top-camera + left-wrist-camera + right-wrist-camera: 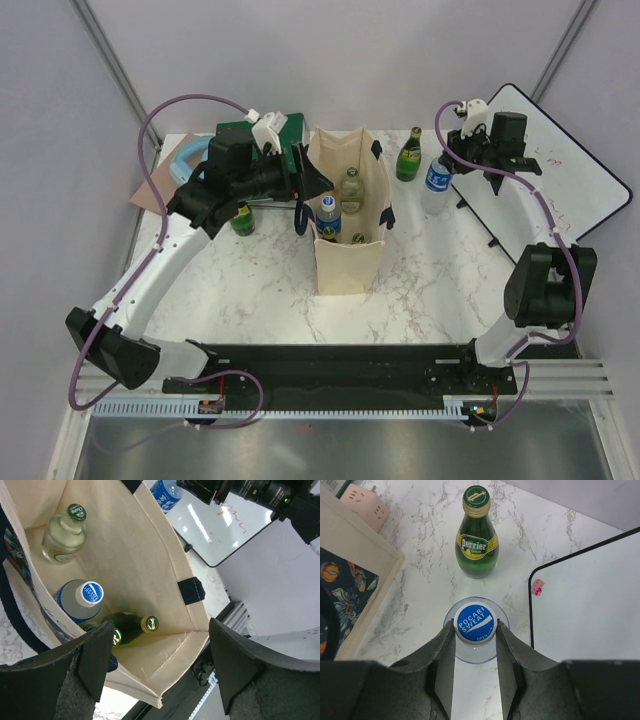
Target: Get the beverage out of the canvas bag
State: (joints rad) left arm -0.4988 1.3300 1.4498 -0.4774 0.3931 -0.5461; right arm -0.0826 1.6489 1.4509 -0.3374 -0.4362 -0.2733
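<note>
Right gripper [475,625] clenched from above on the blue cap of a Pocari Sweat bottle [436,182], 1 finger pressed to each side of the cap. Bottle upright, outside the canvas bag [348,255] and off to its right, base seemingly at or just above the marble table [250,290]. Just beside it, a green Perrier bottle [477,535]; close on the other side, the edge of a whiteboard [590,605].

Left gripper [160,625] released, fingers spread wide and holding nothing, poised at the bag's left rim and looking down into the open mouth.

Inside the bag, 3 beverages in plain sight:
- a pale bottle with a green cap [64,535]
- a second Pocari Sweat bottle [80,600]
- a dark green bottle with a gold cap [132,627], leaning in the corner nearest the arm bases

Possibly 1 more cap beside that last bottle, half hidden by a finger; too little showing to tell.

Judged to be the set-down step for 1 beverage, already clear of the bag. Next move, as a judgement: settle the base flat on the marble, spread the right fingers, then rise straight up to avoid knocking the bottle into the Perrier. After that, probably a return to the bag mouth for another of the drinks inside.
</note>
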